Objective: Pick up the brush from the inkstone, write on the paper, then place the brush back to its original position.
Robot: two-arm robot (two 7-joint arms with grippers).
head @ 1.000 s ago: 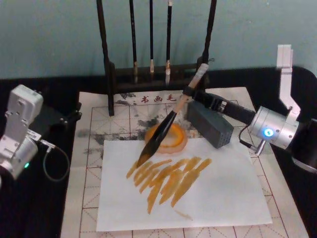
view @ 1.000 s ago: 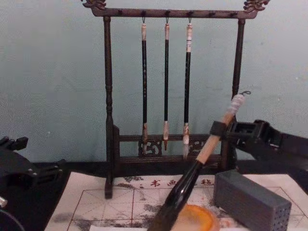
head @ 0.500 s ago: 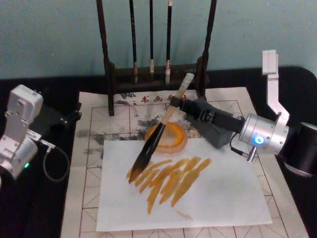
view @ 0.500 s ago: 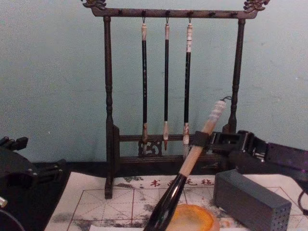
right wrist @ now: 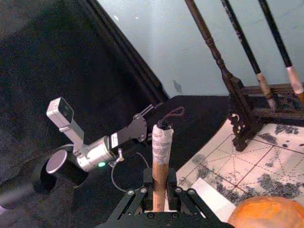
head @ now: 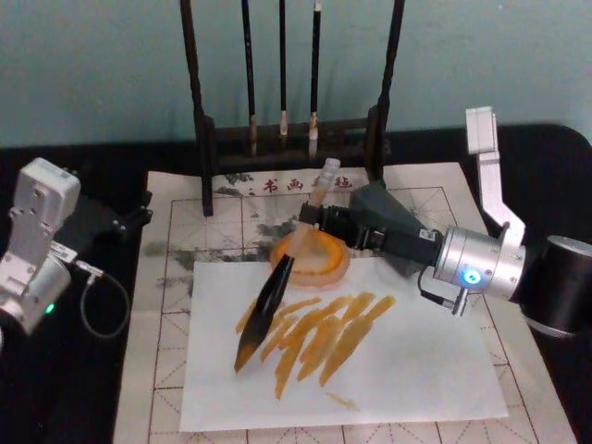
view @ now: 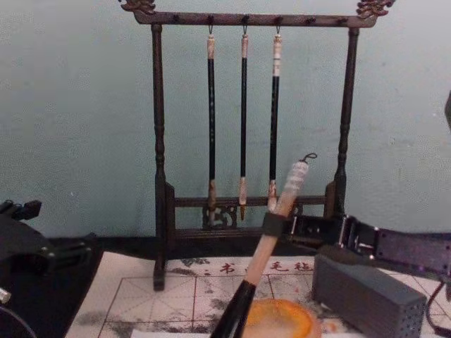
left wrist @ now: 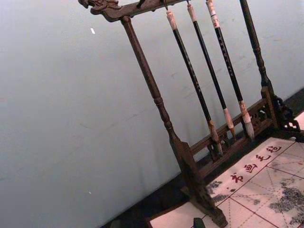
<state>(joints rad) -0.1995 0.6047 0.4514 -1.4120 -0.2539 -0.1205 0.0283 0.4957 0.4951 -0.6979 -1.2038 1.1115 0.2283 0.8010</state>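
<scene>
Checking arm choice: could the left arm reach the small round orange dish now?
Probably not cleanly: the left arm sits parked far to the left, and the right tool holds the large wooden-handled brush slanting across the small orange dish.

The black table (head: 555,176) carries the red-gridded paper (head: 162,370); at the paper's far edge stands a dark wooden rack (head: 196,92) hung with 3 thin brushes (head: 282,65).

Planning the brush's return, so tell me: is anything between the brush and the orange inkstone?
Nothing visible. The right gripper holds the brush, tip on the white sheet, shaft crossing above the inkstone; the grey block stands to the inkstone's right.
</scene>
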